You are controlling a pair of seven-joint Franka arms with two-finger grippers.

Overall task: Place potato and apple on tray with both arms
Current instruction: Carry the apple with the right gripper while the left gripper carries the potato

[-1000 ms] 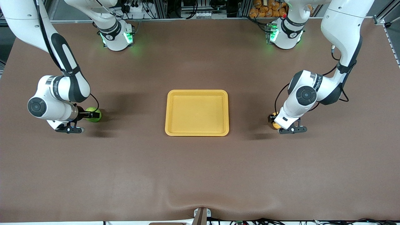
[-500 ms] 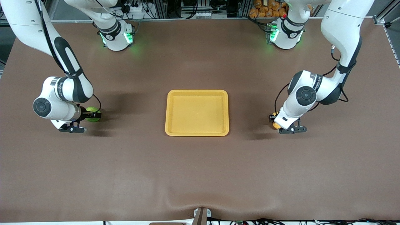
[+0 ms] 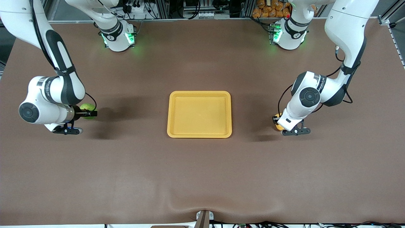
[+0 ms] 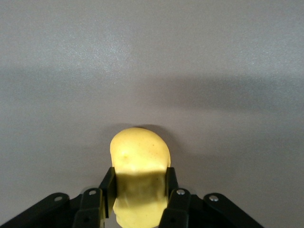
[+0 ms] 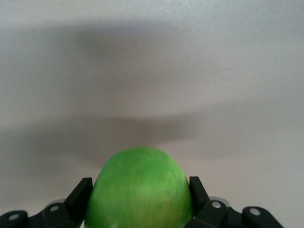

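Brown counter (image 3: 202, 171) with the tray (image 3: 199, 114) at its middle, nothing on it. Right tool (image 3: 89, 113) clamped on the apple (image 3: 86, 108), apparently lifted off the counter toward the right arm's end. Left tool (image 3: 276, 122) pinches the potato (image 3: 278, 126) at the left arm's end, low at the counter, contact unclear.

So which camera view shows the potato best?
The left wrist view: the potato fills its middle, clamped in the left end effector. The front view shows only a sliver under that arm; the right wrist view shows none.
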